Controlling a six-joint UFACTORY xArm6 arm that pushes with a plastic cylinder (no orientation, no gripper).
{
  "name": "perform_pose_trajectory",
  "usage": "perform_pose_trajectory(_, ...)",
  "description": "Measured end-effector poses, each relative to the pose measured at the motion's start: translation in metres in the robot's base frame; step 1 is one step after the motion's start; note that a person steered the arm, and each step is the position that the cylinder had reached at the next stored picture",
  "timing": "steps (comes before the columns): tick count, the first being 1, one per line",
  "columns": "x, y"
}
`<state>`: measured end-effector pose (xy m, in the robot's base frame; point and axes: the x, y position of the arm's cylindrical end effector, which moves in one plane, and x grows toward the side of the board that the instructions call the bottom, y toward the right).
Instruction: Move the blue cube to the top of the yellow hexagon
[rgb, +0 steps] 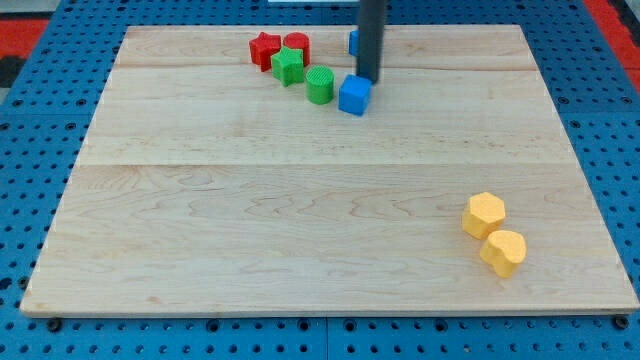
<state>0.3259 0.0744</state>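
Observation:
The blue cube (354, 95) sits on the wooden board near the view's top, a little right of centre. My rod comes down from the view's top and my tip (368, 81) stands right behind the cube's upper right edge, touching or nearly touching it. The yellow hexagon (484, 214) lies far off at the view's lower right. A second blue block (354, 41) shows partly behind the rod near the top edge; its shape is hidden.
A yellow heart-like block (503, 252) lies just below the hexagon. A green cylinder (319, 85) stands left of the blue cube. A green star (288, 65), a red star (264, 48) and a red cylinder (296, 45) cluster at the top left.

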Motion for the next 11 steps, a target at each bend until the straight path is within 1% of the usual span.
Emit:
perform_pose_trajectory(1,0.038,0.022)
perform_pose_trajectory(2,-0.015,0.021)
perform_pose_trajectory(3,-0.026,-0.036)
perform_pose_trajectory(4,0.025,-0.037)
perform_pose_trajectory(5,0.080,-0.003)
perform_pose_trajectory(6,0.084,0.044)
perform_pose_trajectory(7,0.085,0.072)
perform_pose_trajectory(8,0.107,0.088)
perform_pose_trajectory(9,0.093,0.091)
perform_pose_trajectory(11,-0.107,0.106)
